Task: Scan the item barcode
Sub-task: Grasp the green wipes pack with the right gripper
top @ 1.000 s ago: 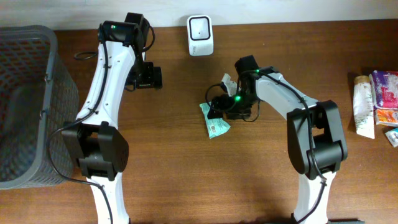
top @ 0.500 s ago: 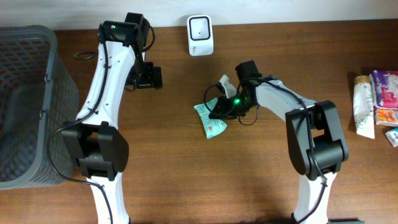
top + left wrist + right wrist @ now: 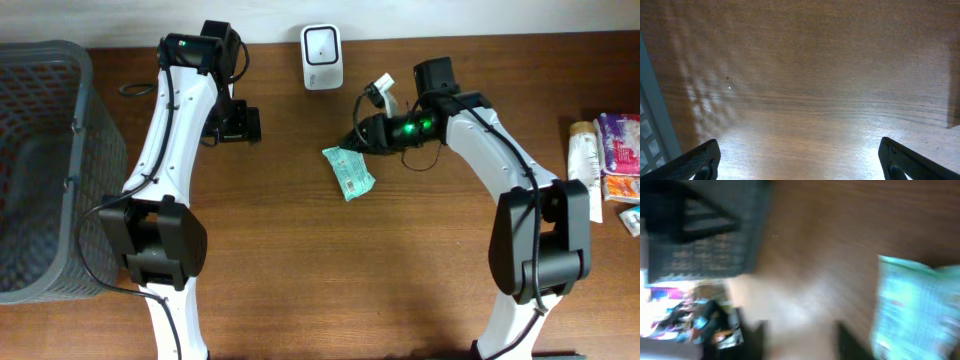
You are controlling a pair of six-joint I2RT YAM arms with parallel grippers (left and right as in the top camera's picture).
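Teal packet [image 3: 349,172] lies on open table [image 3: 300,262] beside right gripper [image 3: 359,138].

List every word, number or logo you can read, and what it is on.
No text can be read.
Green packet: print too small overhead, blurred in the right wrist view.
Tube and packs at the far right: print too small.
White scanner: no marking visible.
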